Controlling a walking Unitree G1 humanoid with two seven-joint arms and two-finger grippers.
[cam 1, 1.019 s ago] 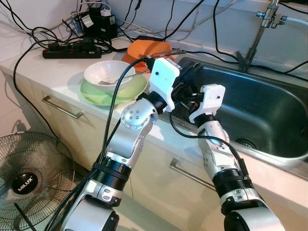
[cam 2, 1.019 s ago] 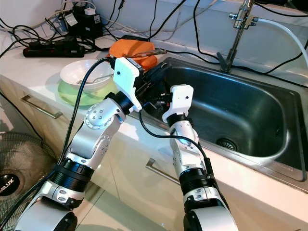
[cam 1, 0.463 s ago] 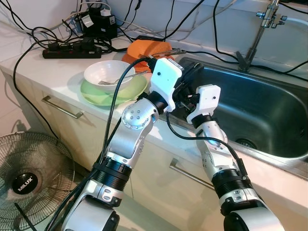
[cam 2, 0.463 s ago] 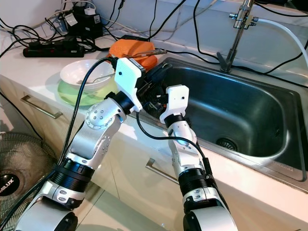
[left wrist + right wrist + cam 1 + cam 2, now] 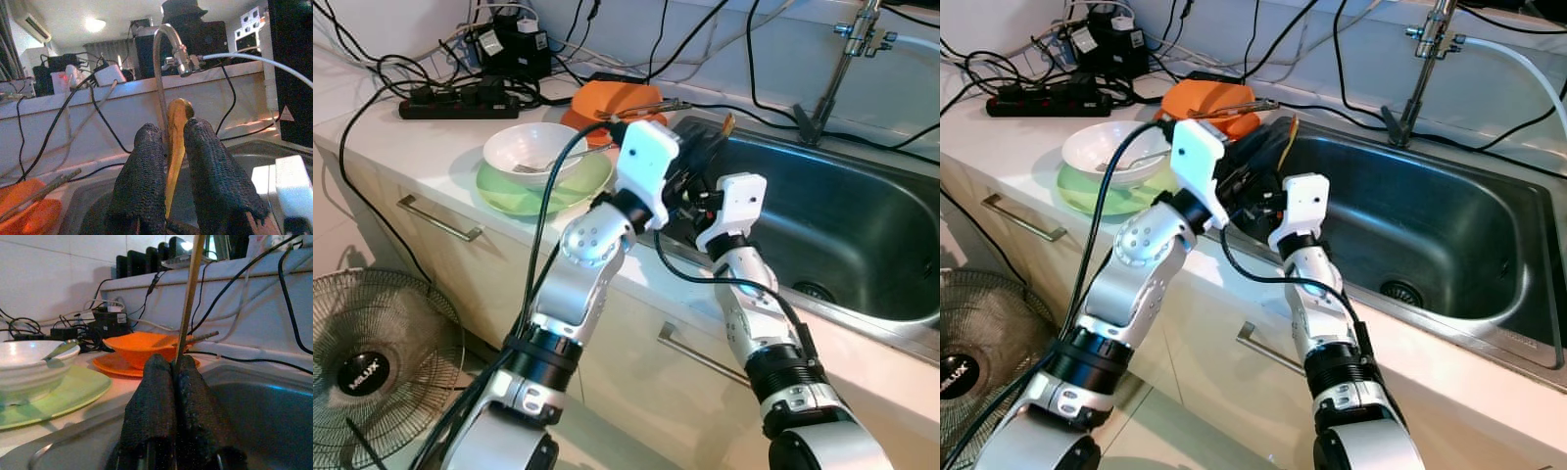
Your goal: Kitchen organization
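Observation:
Both arms meet at the left rim of the steel sink (image 5: 832, 211). In the left wrist view my left gripper (image 5: 168, 129) is open around a yellowish wooden utensil (image 5: 177, 117) with a rounded end. Its tip (image 5: 727, 123) pokes up beside the left wrist. In the right wrist view my right gripper (image 5: 173, 360) is shut on a thin wooden stick (image 5: 190, 289) that rises straight up. I cannot tell whether both are the same piece. A white bowl (image 5: 533, 149) with a fork in it sits on a green plate (image 5: 524, 193) on the counter.
An orange bowl on an orange plate (image 5: 612, 98), with chopsticks across it, stands behind the white bowl. A power strip (image 5: 460, 98) and many cables lie at the back. The faucet (image 5: 847, 59) rises behind the sink. A floor fan (image 5: 362, 343) stands at lower left.
The yellow wooden tip has risen into sight above the left gripper. The right wrist has swung slightly left and then back.

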